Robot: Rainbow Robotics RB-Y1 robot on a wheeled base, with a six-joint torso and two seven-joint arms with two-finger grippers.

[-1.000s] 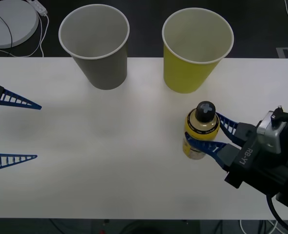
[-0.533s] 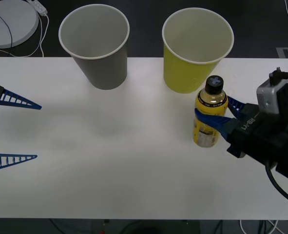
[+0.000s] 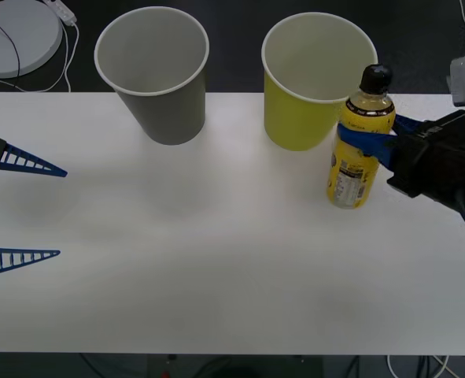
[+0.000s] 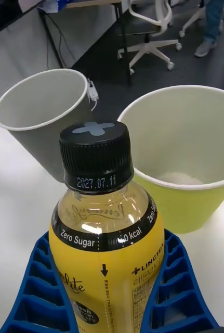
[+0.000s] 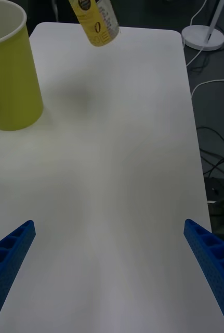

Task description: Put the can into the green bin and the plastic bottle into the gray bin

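Broadly, we see a white counter [image 3: 216, 268] with two tapered cups standing at its far edge: the gray bin [image 3: 155, 71] toward our left and the green bin [image 3: 315, 79] toward our right, both upright and near each other; our right end effector [image 3: 367, 140] pinches the plastic bottle [image 3: 358, 146] around its yellow label, holding it upright, clear of the counter, just beside the green bin's right wall; its black cap sits near the green rim's height; our left end effector [image 3: 23, 211] waits spread wide at the counter's left edge.
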